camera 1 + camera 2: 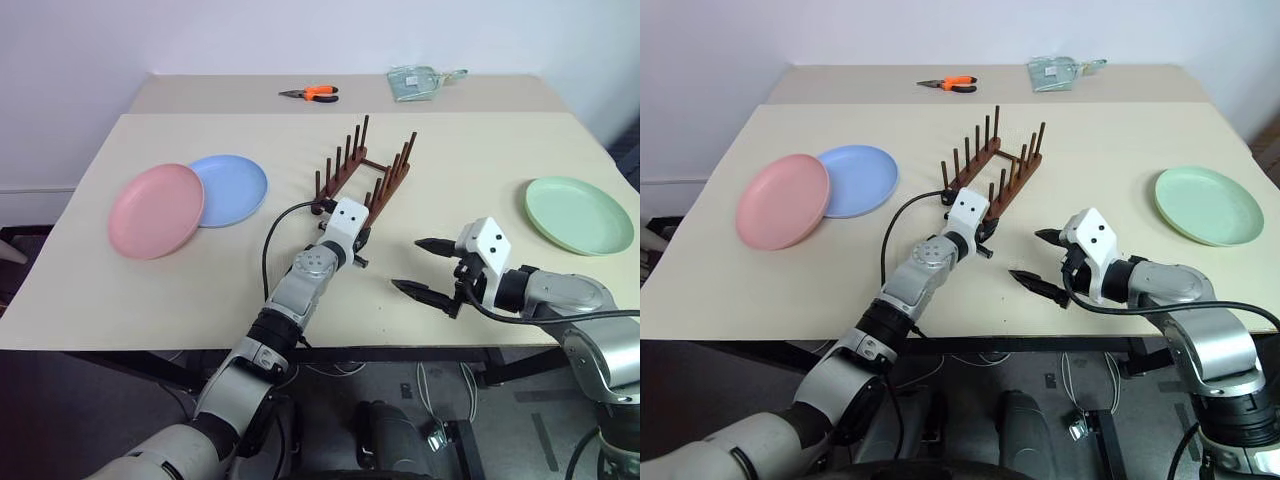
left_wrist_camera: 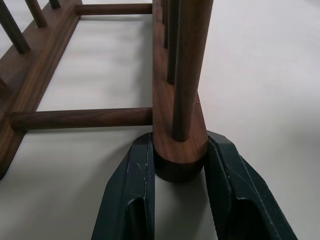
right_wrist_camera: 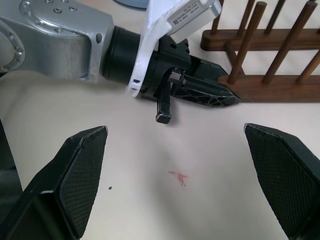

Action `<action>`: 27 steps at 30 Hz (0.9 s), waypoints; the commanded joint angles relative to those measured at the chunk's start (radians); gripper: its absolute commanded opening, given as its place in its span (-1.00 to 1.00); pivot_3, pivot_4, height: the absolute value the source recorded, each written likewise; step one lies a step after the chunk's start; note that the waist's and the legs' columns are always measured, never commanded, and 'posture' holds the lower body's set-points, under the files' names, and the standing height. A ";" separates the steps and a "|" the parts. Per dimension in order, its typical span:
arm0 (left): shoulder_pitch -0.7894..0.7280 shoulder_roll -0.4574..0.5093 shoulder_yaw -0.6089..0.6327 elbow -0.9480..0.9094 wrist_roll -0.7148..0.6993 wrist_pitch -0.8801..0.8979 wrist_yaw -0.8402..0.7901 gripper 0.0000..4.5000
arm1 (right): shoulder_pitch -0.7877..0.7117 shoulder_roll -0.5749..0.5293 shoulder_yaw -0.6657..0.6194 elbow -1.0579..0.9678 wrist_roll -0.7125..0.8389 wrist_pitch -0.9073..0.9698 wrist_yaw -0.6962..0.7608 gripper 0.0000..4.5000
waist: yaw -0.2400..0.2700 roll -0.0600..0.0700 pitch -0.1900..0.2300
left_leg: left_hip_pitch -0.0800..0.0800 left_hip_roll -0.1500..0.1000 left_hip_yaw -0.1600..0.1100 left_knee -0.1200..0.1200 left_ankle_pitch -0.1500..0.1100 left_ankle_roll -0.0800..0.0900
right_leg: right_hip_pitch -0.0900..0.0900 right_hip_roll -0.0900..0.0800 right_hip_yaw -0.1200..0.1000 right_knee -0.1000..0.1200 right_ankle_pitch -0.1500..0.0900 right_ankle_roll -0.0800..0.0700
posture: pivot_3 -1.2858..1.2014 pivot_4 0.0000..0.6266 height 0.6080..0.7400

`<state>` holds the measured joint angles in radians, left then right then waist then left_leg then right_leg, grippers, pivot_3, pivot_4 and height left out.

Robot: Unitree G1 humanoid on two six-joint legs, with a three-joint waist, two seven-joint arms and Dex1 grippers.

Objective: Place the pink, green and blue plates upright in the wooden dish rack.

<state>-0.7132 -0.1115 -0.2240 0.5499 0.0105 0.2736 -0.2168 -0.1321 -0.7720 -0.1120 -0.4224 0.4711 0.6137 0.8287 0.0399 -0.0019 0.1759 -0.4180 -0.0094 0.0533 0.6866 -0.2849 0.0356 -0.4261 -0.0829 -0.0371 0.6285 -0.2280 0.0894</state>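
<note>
The wooden dish rack (image 1: 365, 172) stood empty near the middle of the surface (image 1: 470, 150), its two rows of pegs running away from the robot. The left claw (image 2: 180, 165) was clamped on the near end of one of its base rails: in the left wrist view a black finger (image 2: 131, 195) pressed each side of the rounded rail end, just below the first peg. The crossbars and the other rail lay beyond and to one side of that grip.

The right claw (image 3: 175, 185) hung just above the surface, beside the left claw and short of the rack, with its two fingers spread wide and nothing between them. A small red mark (image 3: 178, 177) sat on the surface under its gap.

The pink plate (image 1: 156, 210) lay flat well off to the left claw's outer side, and the blue plate (image 1: 232, 189) lay just beyond it; the pink rim seemed to overlap the blue one, though the angle made that hard to confirm. The green plate (image 1: 579, 214) lay flat on the far side of the right claw, near the surface's right edge, well apart from the rack.

Far beyond both claws, on the back part of the surface, were orange-handled pliers (image 1: 311, 94) and a pale green packet (image 1: 416, 82).
</note>
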 commanded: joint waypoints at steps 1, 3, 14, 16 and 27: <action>0.011 0.035 -0.035 -0.044 -0.021 -0.055 -0.166 -0.65 | 0.019 -0.036 -0.061 0.008 -0.002 -0.038 0.024 1.00 | 0.000 0.000 0.000 | 0.000 0.000 0.000 0.000 0.000 0.000 | 0.000 0.000 0.000 0.000 0.000 0.000 | 0.03 -0.52 1.00; 0.016 0.080 -0.063 -0.070 -0.029 -0.114 -0.296 -0.65 | 0.038 -0.053 -0.079 0.014 0.002 -0.046 0.043 1.00 | 0.000 0.000 0.000 | 0.000 0.000 0.000 0.000 0.000 0.000 | 0.000 0.000 0.000 0.000 0.000 0.000 | 0.03 -0.52 1.00; -0.111 0.247 -0.059 0.126 -0.104 -0.275 -0.813 -0.19 | 0.118 -0.065 -0.100 0.017 -0.006 -0.095 0.079 1.00 | -0.001 0.000 0.000 | -0.001 0.000 0.000 0.001 0.000 0.000 | -0.001 0.000 0.000 0.000 0.000 -0.001 | 0.03 -0.52 1.00; -0.126 0.250 -0.049 0.153 -0.099 -0.278 -0.816 0.18 | 0.122 -0.063 -0.101 0.018 -0.008 -0.099 0.073 1.00 | -0.001 0.000 0.000 | -0.002 0.000 0.000 0.001 0.000 0.000 | -0.001 0.000 0.000 0.000 0.000 0.000 | 0.03 -0.52 1.00; 0.117 0.466 -0.046 -0.298 -0.131 0.029 -0.856 0.60 | 0.105 -0.096 -0.072 0.164 -0.144 -0.142 0.011 -0.05 | -0.018 0.000 0.000 | -0.001 0.002 0.000 0.001 0.000 0.000 | -0.001 0.001 0.001 0.001 0.000 0.000 | 0.03 -0.52 1.00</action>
<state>-0.6237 0.3447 -0.2644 0.3533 -0.0890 0.2374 -1.0441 -0.0136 -0.8528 -0.1798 -0.2720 0.3550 0.5013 0.8514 0.0214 -0.0016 0.1758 -0.4189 -0.0077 0.0532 0.6871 -0.2851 0.0359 -0.4272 -0.0818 -0.0358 0.6292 -0.2283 0.0896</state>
